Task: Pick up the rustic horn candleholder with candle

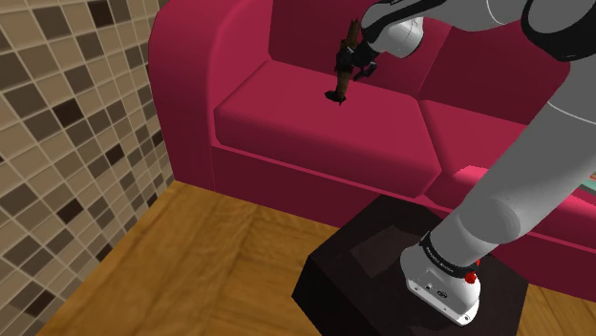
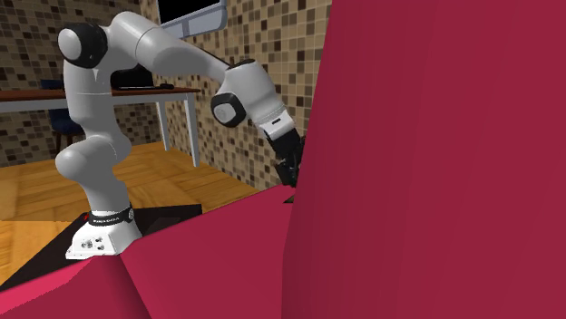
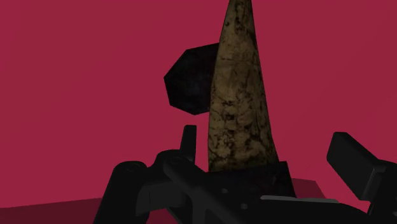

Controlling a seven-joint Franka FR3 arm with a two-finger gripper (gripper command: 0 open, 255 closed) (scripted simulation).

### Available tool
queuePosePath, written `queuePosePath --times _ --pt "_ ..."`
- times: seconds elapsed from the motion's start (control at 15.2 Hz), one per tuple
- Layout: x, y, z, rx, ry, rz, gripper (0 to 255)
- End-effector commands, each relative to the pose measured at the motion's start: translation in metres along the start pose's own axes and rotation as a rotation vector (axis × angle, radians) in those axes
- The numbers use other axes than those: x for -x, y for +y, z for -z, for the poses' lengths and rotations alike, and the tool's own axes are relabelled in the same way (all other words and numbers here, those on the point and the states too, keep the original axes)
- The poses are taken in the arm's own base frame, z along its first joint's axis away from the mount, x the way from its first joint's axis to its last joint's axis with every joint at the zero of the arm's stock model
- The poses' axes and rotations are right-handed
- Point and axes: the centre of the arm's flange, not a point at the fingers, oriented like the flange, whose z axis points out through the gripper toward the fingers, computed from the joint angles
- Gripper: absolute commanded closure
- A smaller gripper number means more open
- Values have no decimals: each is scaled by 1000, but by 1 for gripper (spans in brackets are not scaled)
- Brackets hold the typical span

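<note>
Candleholder sat on the sofa seat, by its back edge. My pincer was released, fingers apart either side of the wide end. Long axis ran straight ahead of me.

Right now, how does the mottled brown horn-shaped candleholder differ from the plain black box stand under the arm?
Look: the mottled brown horn-shaped candleholder is tapered and patchy, while the black box stand is flat-sided and plain.
Size: the candleholder is far smaller than the stand.
Place: the candleholder is at the red sofa's seat cushion, while the stand sits on the wood floor.
Both are dark-toned.
</note>
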Motion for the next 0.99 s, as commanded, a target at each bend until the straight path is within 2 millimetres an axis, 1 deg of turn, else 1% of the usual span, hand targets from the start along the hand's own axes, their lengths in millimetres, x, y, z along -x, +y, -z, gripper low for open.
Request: queuePosePath --times 0.0,0.26,0.46,0.53,0.92 --pt "2 4 -9 -1 4 -6 0" --pt "11 10 -27 -1 4 -6 0" --pt "12 11 -30 -1 4 -6 0" --pt "12 11 -30 -1 5 -6 255" --pt "12 11 -30 -1 5 -6 255"
